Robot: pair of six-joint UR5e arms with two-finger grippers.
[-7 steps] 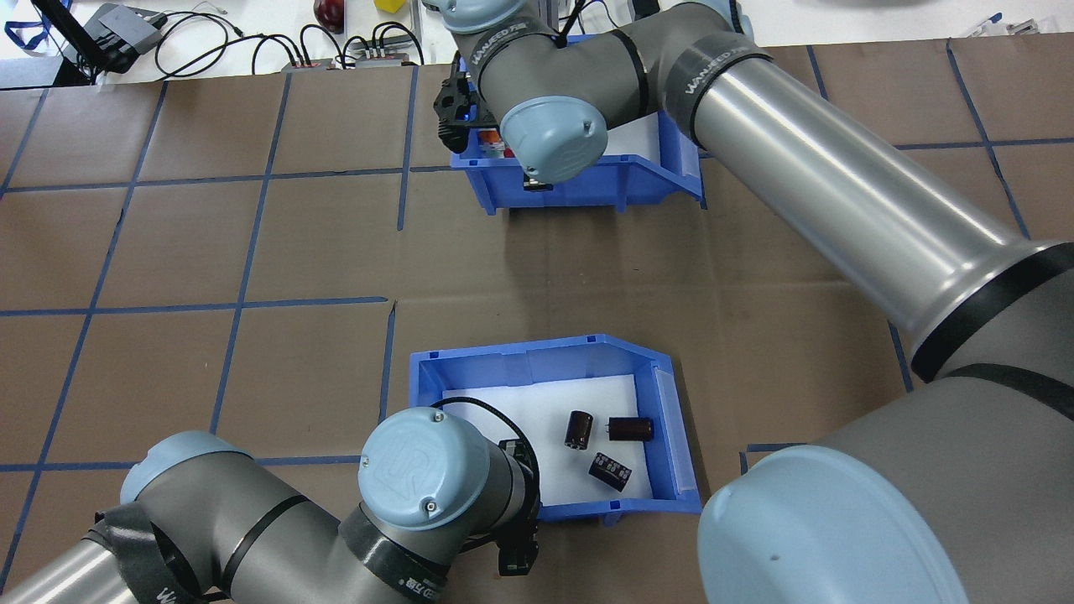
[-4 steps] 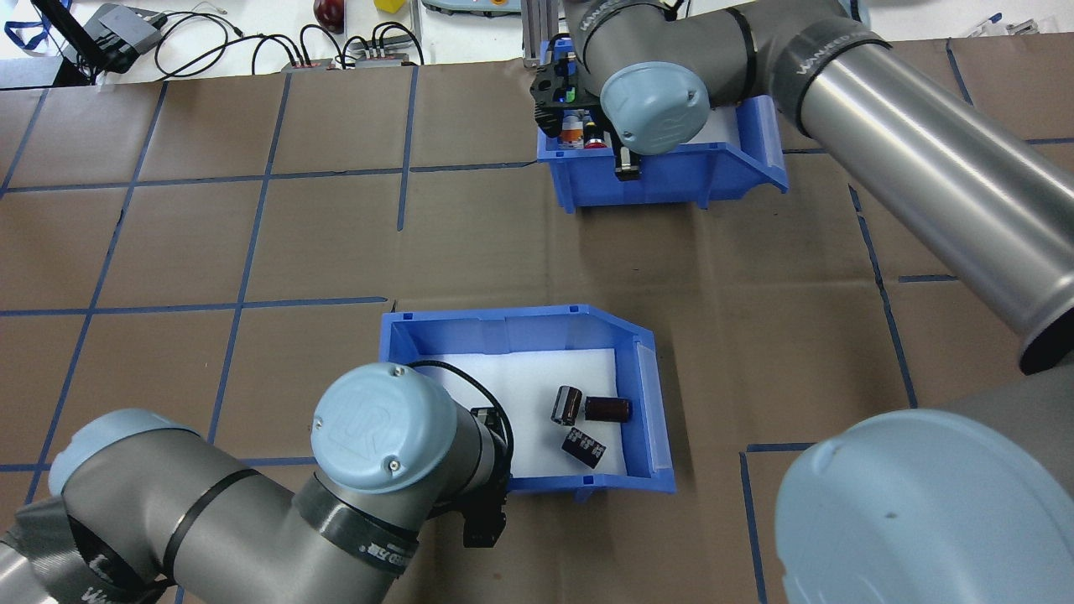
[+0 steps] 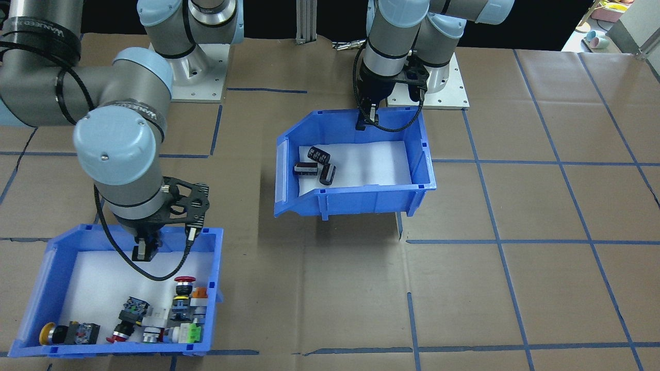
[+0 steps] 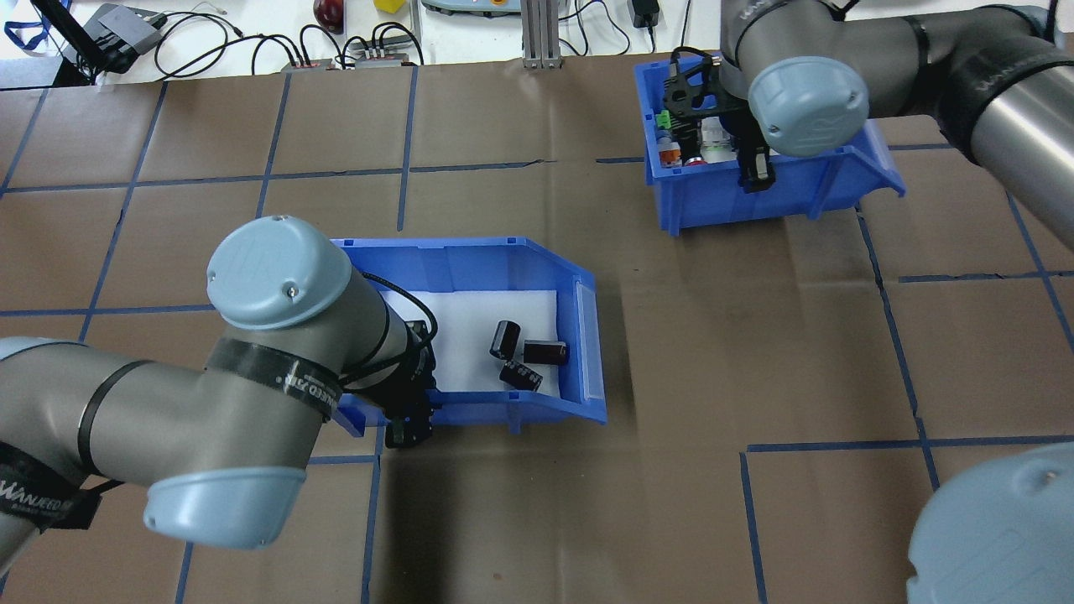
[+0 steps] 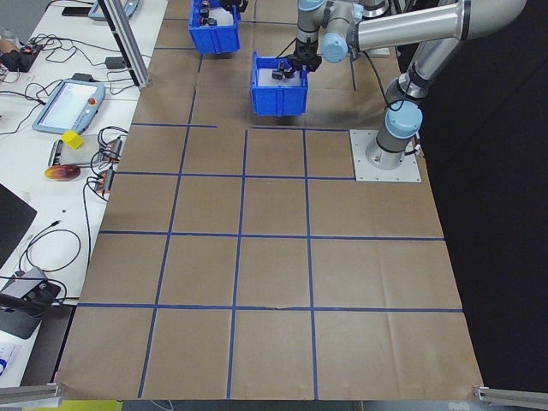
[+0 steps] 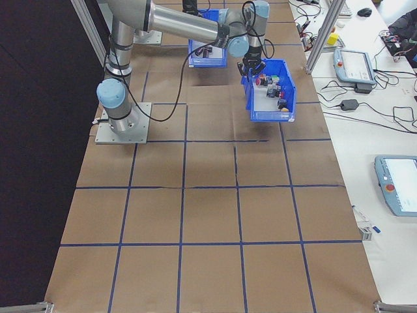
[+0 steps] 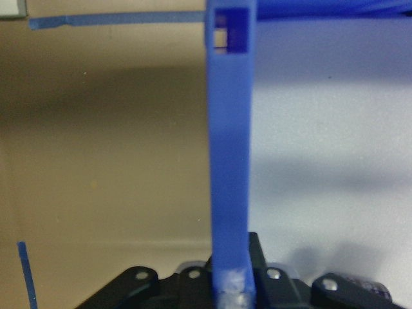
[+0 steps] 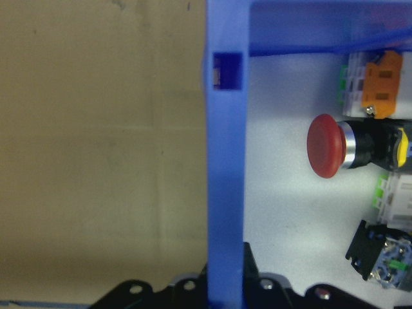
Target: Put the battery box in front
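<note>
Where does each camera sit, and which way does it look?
Front-facing: across the table, facing both arms; battery box central.
Overhead: behind the robot, looking down; left gripper on that box.
Exterior left: table end; both arms far away.
Exterior right: opposite end; switch bin nearer.
Left wrist: along the battery box wall.
Right wrist: along the switch bin wall.
Shared: both boxes in all exterior views.

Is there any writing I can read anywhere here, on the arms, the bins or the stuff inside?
"WANJEED": black band on the right arm.
"UR": raised logo on the left arm's blue joint cap.
White print on the black cylinders in the battery box: too small to read.
Nothing readable on the bins.
</note>
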